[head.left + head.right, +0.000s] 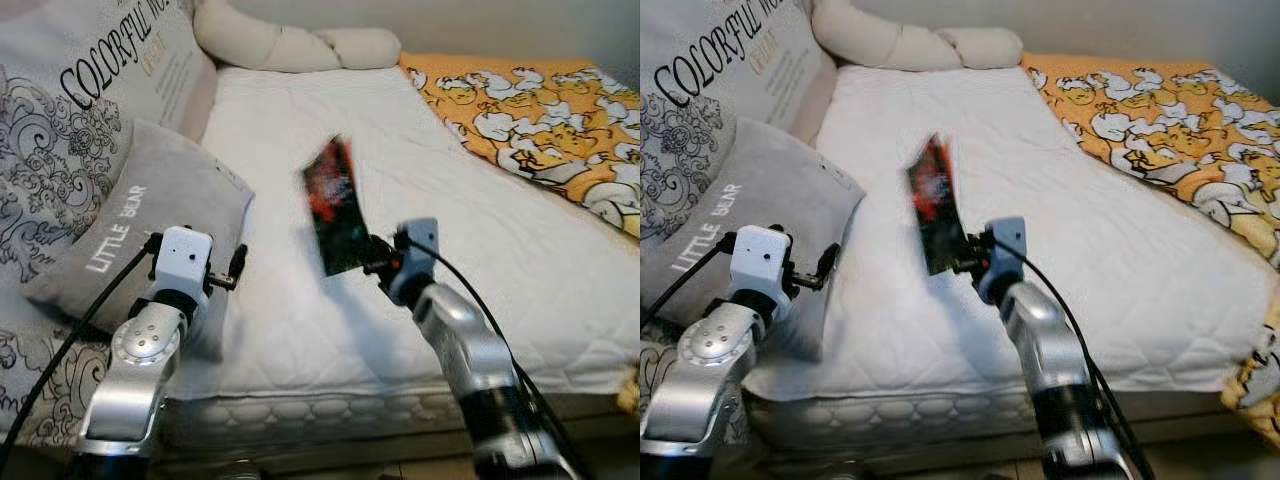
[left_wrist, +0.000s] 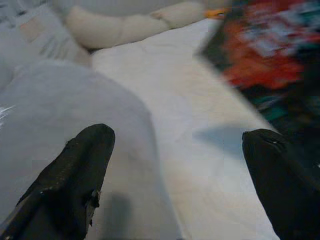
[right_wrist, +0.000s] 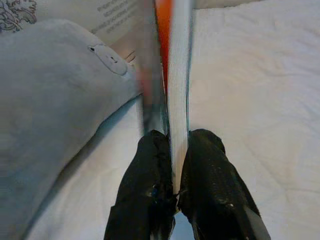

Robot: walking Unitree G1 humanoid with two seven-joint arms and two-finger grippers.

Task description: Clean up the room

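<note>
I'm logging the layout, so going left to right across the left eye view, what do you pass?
Grey pillow → left gripper → book, pinched by the right gripper → yellow duck blanket.

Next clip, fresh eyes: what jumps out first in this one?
A red-and-black book stands out, held upright above the white mattress, clamped at its lower edge by the right pincer. The left pincer hangs open by the grey LITTLE BEAR pillow. Off to the right lies an orange cartoon-print blanket.
</note>
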